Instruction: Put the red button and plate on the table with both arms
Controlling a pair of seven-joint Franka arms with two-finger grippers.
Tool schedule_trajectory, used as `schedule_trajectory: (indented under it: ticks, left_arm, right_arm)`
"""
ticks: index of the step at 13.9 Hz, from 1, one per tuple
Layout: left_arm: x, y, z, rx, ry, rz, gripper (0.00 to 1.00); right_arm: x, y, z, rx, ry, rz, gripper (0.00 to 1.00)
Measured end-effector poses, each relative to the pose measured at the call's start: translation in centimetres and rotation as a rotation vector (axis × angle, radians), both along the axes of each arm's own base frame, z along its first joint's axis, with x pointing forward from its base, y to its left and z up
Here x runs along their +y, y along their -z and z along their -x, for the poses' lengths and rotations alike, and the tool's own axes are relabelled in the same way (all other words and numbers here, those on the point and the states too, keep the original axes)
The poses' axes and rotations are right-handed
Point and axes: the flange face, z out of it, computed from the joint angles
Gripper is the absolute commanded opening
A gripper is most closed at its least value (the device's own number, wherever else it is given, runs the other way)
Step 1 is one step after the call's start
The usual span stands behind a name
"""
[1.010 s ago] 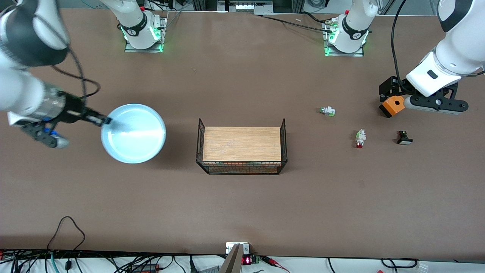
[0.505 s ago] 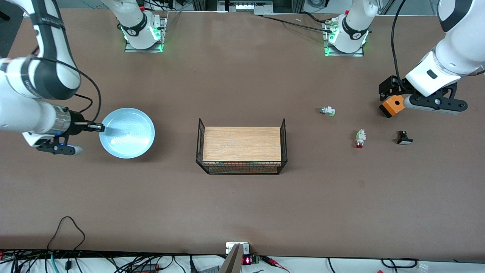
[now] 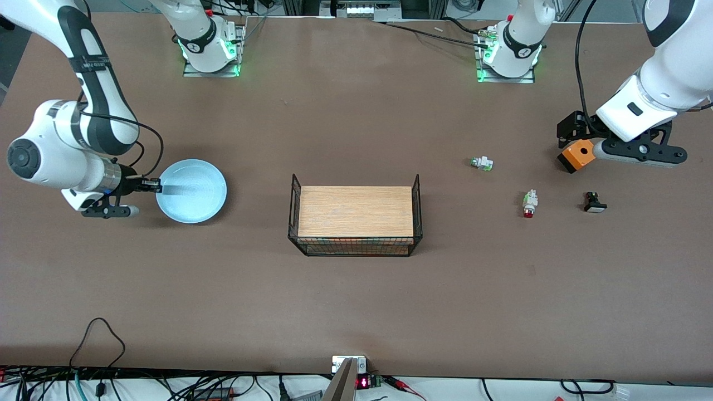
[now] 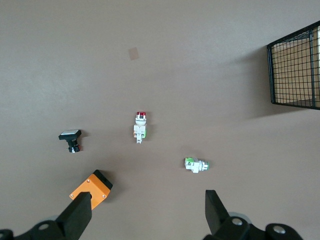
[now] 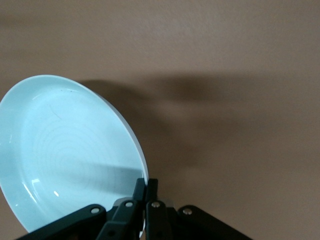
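Observation:
The light blue plate [image 3: 191,191] is low over the brown table [image 3: 356,301] at the right arm's end; whether it touches I cannot tell. My right gripper [image 3: 153,185] is shut on the plate's rim; the right wrist view shows the fingers [image 5: 146,187] pinching the rim of the plate [image 5: 60,155]. The red button [image 3: 528,203] lies on the table toward the left arm's end, also in the left wrist view [image 4: 140,127]. My left gripper [image 4: 147,210] is open and empty, above the table near an orange box [image 3: 577,155].
A wooden board with black wire sides [image 3: 355,220] stands mid-table. A green-ended white button [image 3: 482,163] and a black button with white cap [image 3: 594,202] lie near the red one. The orange box [image 4: 90,187] lies beside one left finger.
The right arm has lowered the plate toward the table, keeping hold of the rim. The left arm has not moved.

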Motion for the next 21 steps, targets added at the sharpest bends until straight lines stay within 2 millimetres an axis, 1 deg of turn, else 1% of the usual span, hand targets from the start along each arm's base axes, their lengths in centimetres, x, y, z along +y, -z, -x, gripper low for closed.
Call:
schedule_trajectory:
  ticks: [2, 3, 4, 5, 7, 8, 10, 11, 13, 16, 17, 18, 19, 21]
  left_arm:
    - [0.0, 0.0, 0.0, 0.0, 0.0, 0.0, 1.0]
    - [0.0, 0.0, 0.0, 0.0, 0.0, 0.0, 1.0]
    - [0.0, 0.0, 0.0, 0.001, 0.0, 0.0, 1.0]
    - [0.0, 0.0, 0.0, 0.001, -0.001, 0.0, 1.0]
    - [0.1, 0.0, 0.0, 0.001, -0.001, 0.0, 1.0]
    - [0.1, 0.0, 0.0, 0.001, -0.001, 0.0, 1.0]
    - [0.1, 0.0, 0.0, 0.001, -0.001, 0.0, 1.0]
    - [0.1, 0.0, 0.0, 0.001, -0.002, 0.0, 1.0]
    - [0.2, 0.0, 0.0, 0.002, -0.004, 0.0, 1.0]
    - [0.3, 0.0, 0.0, 0.003, -0.005, 0.0, 1.0]
    - [0.3, 0.0, 0.0, 0.004, -0.005, 0.0, 1.0]
    - [0.3, 0.0, 0.0, 0.004, -0.005, 0.0, 1.0]
    - [0.3, 0.0, 0.0, 0.004, -0.005, 0.0, 1.0]
    - [0.3, 0.0, 0.0, 0.004, -0.005, -0.001, 1.0]
  right_arm:
    - [-1.4, 2.2, 1.5, -0.015, -0.03, -0.005, 0.0]
    - [-1.7, 2.9, 1.9, -0.013, -0.042, -0.009, 0.11]
    - [-1.8, 3.4, 2.2, -0.009, -0.049, -0.012, 0.69]
    - [-1.9, 3.6, 2.2, -0.005, -0.05, -0.013, 1.0]
    - [-2.0, 3.2, 2.0, -0.014, -0.048, -0.011, 1.0]
    - [-2.1, 2.5, 1.6, -0.026, -0.049, -0.009, 1.0]
    - [-1.6, 0.1, 0.5, -0.048, -0.028, -0.003, 1.0]
    - [-0.9, -1.5, -0.2, -0.054, -0.01, 0.001, 1.0]
    - [1.6, -4.3, -1.5, -0.059, 0.023, 0.009, 1.0]
    - [6.2, -7.7, -2.8, -0.056, 0.069, 0.023, 1.0]
    - [7.3, -9.3, -3.2, -0.048, 0.083, 0.026, 1.0]
    - [8.0, -11.3, -3.8, -0.038, 0.094, 0.028, 1.0]
    - [8.3, -13.7, -4.3, -0.029, 0.096, 0.029, 1.0]
    - [8.1, -19.1, -5.0, -0.021, 0.093, 0.029, 1.0]
